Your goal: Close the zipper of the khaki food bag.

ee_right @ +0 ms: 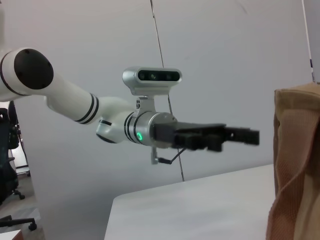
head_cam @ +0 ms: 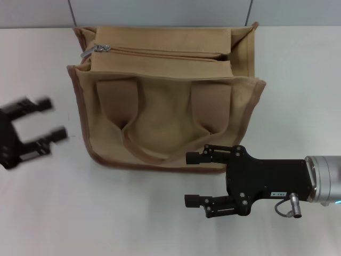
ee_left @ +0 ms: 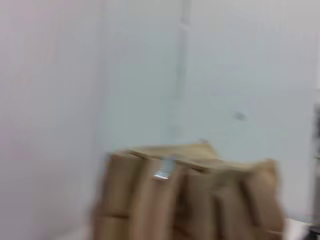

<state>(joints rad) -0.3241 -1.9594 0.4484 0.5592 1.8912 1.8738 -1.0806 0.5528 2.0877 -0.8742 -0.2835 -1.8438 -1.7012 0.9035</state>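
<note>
The khaki food bag [head_cam: 170, 106] stands on the white table, one handle hanging down the near side. The zipper track [head_cam: 165, 52] runs along its top, and the silver pull tab [head_cam: 95, 50] sits at the bag's left end. My left gripper [head_cam: 54, 118] is open and empty, left of the bag and apart from it. My right gripper [head_cam: 190, 180] is open and empty, just in front of the bag's lower right corner. The left wrist view shows the bag [ee_left: 200, 200] and pull tab [ee_left: 162, 170], blurred. The right wrist view shows the left gripper [ee_right: 247, 136] and the bag's edge [ee_right: 297, 165].
The white table [head_cam: 106, 213] spreads around the bag. A grey wall [head_cam: 160, 10] with vertical seams stands right behind the bag.
</note>
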